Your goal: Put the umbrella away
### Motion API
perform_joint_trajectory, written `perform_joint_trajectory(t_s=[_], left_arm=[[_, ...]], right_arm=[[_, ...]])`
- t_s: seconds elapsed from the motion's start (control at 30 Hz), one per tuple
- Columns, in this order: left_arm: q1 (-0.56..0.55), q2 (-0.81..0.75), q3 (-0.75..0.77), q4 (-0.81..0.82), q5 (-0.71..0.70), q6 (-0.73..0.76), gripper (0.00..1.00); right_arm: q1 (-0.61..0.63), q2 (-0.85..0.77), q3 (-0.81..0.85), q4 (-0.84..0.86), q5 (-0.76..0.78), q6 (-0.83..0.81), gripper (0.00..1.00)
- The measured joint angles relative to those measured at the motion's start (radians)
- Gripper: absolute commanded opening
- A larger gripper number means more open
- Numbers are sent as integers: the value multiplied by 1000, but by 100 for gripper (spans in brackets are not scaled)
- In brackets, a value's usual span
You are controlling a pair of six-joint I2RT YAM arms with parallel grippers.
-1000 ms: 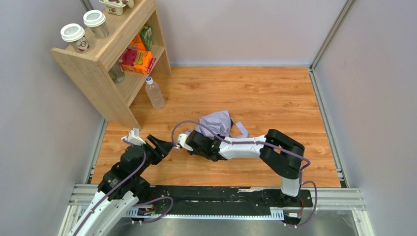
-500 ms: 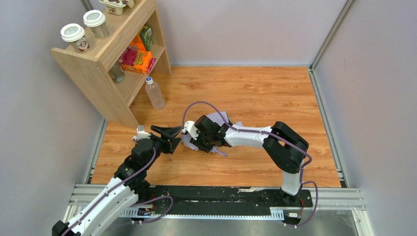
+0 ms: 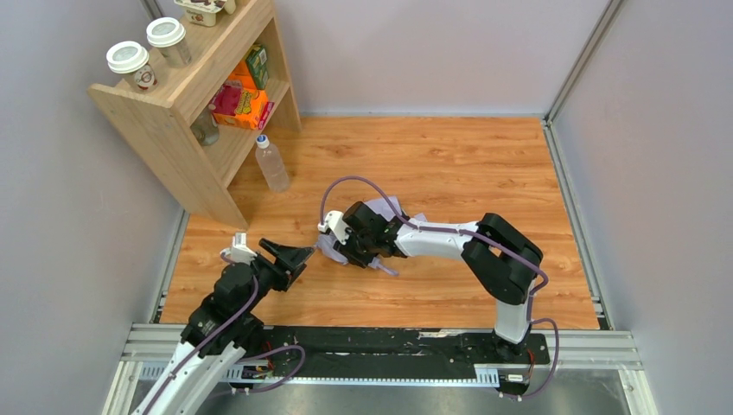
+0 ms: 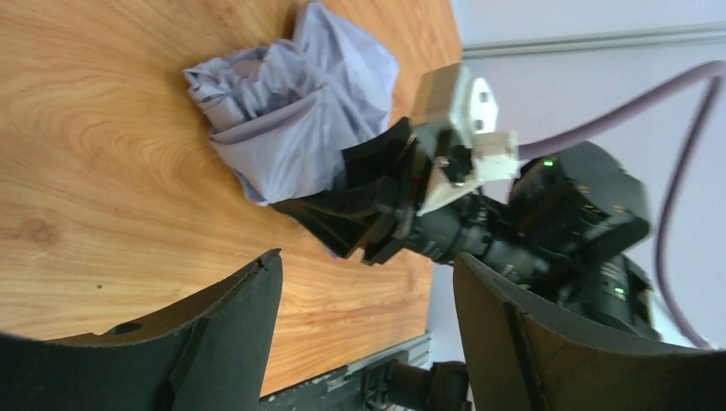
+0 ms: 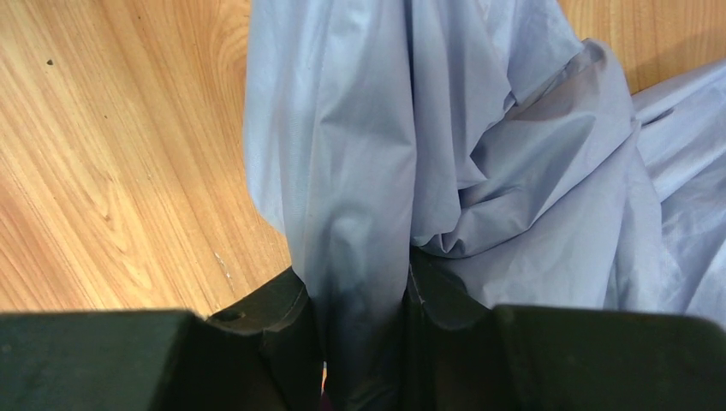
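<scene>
right wrist: crumpled pale lavender umbrella (image 5: 360, 171)

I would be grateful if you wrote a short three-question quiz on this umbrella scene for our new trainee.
1. Fill in the gap: the clear bottle stands beside the wooden ____.
2. Choose one: the right gripper is shut on A) the bottle; B) the fabric of the umbrella; C) nothing.
3. True or false: the left gripper is clamped on the umbrella.

Key:
1. shelf
2. B
3. False: its jaws stand open, apart from the fabric.
</scene>
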Motion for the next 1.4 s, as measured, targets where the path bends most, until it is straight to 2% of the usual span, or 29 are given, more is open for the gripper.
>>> perform_joint_trajectory(t_s=[0.3,0.37,0.47,0.63,0.73,0.83,1.03,1.1,1.2,1.4], left_arm=[[0,306,0,24,5,1,80],[2,346,-10,72,-7,-15,80],[26,444,-68,253,-3,-55,80],[83,792,-97,520,76,-80,81],[93,905,-97,667,113,-76,81],[98,911,-97,750,139,-51,81],[99,685,-98,713,107,-36,81],[100,674,-100,700,95,-33,81],[104,745,-94,728,90,-34,81],[105,997,-75,843,105,-29,82]], right_arm=[[-5,2,0,10,-16,11,0],[-6,2,0,10,-19,11,0],[-9,2,0,10,-26,13,0],[-13,1,0,11,-34,14,0],[-16,1,0,11,-43,14,0],[-18,1,-1,11,-48,15,0],[-22,-1,-1,17,-56,22,0],[-24,-2,0,19,-64,25,0],[-24,-2,-1,21,-65,25,0],[-25,-4,-1,21,-68,25,0]])
